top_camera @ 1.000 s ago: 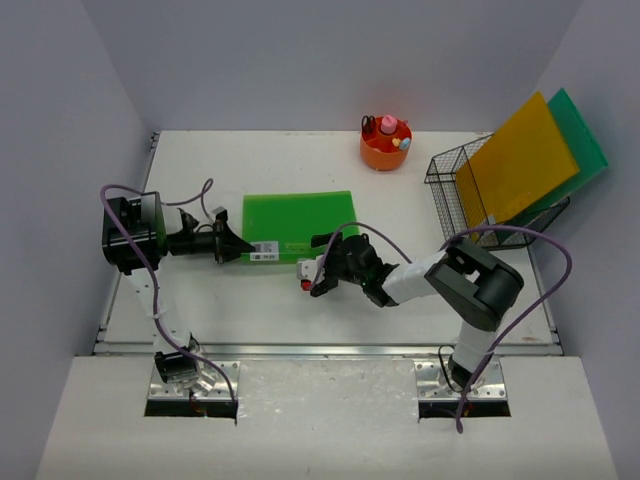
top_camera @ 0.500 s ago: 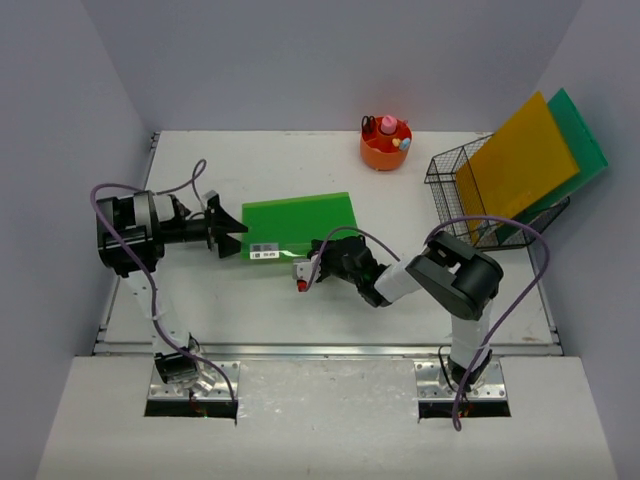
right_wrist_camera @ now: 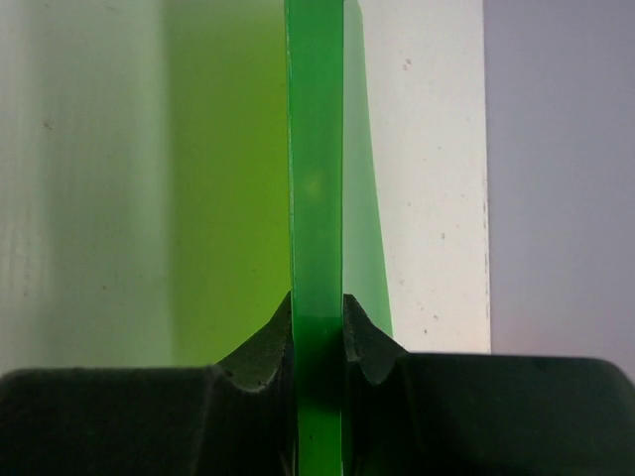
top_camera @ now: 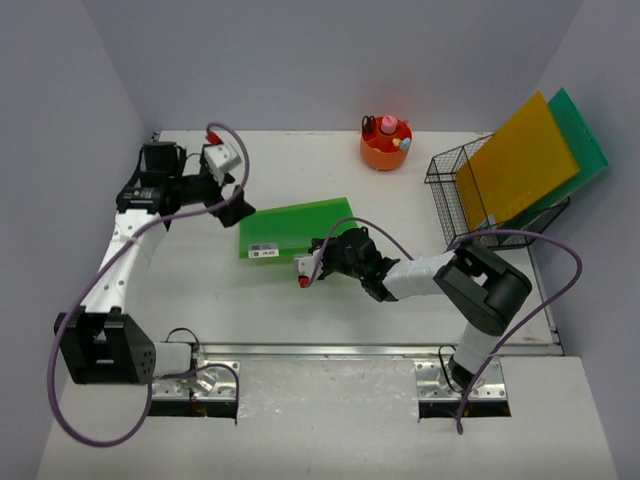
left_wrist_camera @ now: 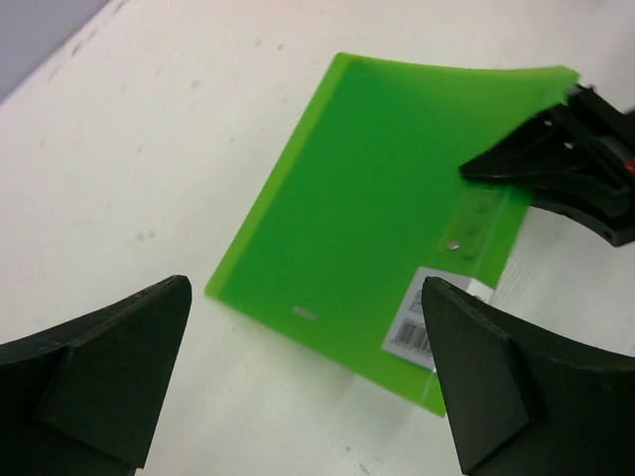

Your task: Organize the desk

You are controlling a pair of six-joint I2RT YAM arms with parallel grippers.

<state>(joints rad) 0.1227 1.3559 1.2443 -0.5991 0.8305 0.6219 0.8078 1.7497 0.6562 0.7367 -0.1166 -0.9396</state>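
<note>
The left hand (top_camera: 232, 205) has drawn back from the green folder (top_camera: 295, 225), its fingers spread wide well above it. The right hand (top_camera: 318, 260) alone pinches the folder's edge over the table (top_camera: 200, 290) beneath, probably ready to carry it to the wire basket (top_camera: 480, 200).

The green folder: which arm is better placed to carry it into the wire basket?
Right. The right hand is shut on the green folder at its edge, and the wire basket stands on that side. The left hand is open and apart from the folder, raised well above the desk.
</note>
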